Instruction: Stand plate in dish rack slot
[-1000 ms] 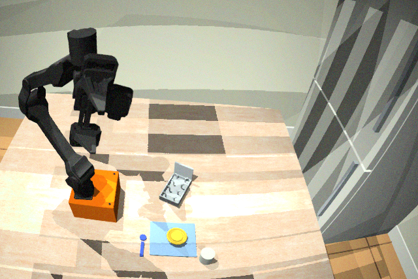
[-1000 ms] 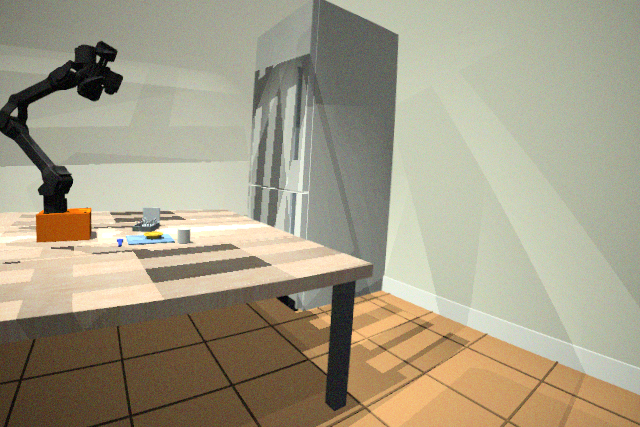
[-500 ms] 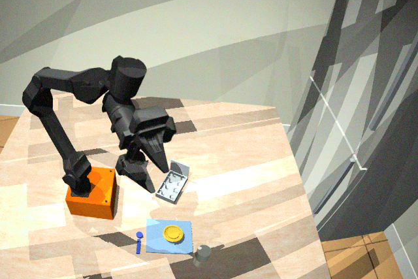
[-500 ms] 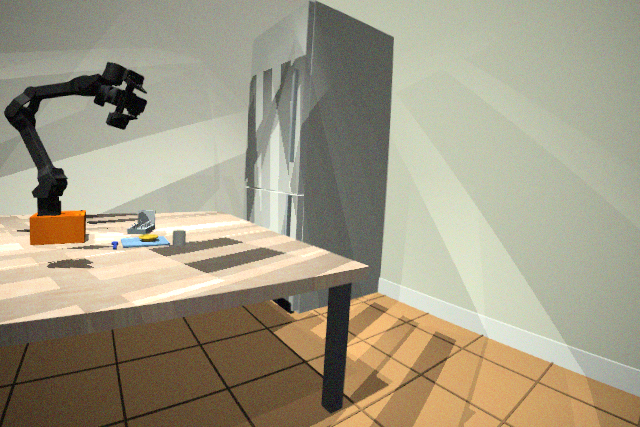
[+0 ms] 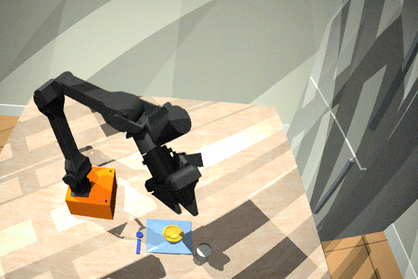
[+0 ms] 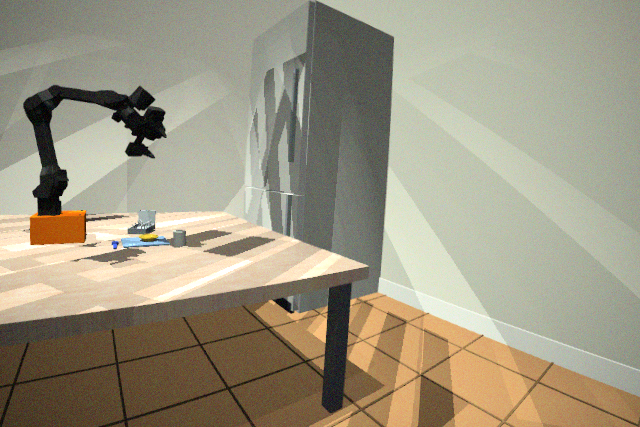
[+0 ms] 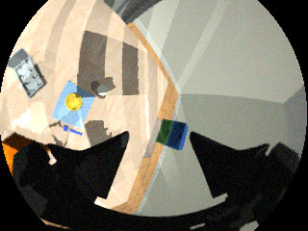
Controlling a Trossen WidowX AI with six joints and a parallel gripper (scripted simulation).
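Note:
The yellow plate point(image 5: 172, 233) point(image 6: 148, 237) point(image 7: 73, 101) lies flat on a light blue mat point(image 5: 153, 246) point(image 6: 129, 243) point(image 7: 63, 114). The grey dish rack point(image 6: 135, 230) point(image 7: 30, 79) stands on the table, with an upright panel at one end. It is hidden behind the gripper in the top view, and no plate shows in it. My gripper point(image 5: 187, 213) point(image 6: 159, 146) point(image 7: 160, 135) is open and empty, high above the table, with its fingers apart. In the wrist view, plate and rack are both left of the fingers.
A grey cup point(image 5: 203, 252) point(image 6: 179, 238) point(image 7: 101, 89) stands by the mat's right edge. A blue spoon-like utensil point(image 5: 138, 246) point(image 6: 115, 244) lies left of the mat. The arm stands on an orange base block point(image 5: 89, 206) point(image 6: 56, 228). A tall fridge point(image 6: 346, 127) stands beyond the table.

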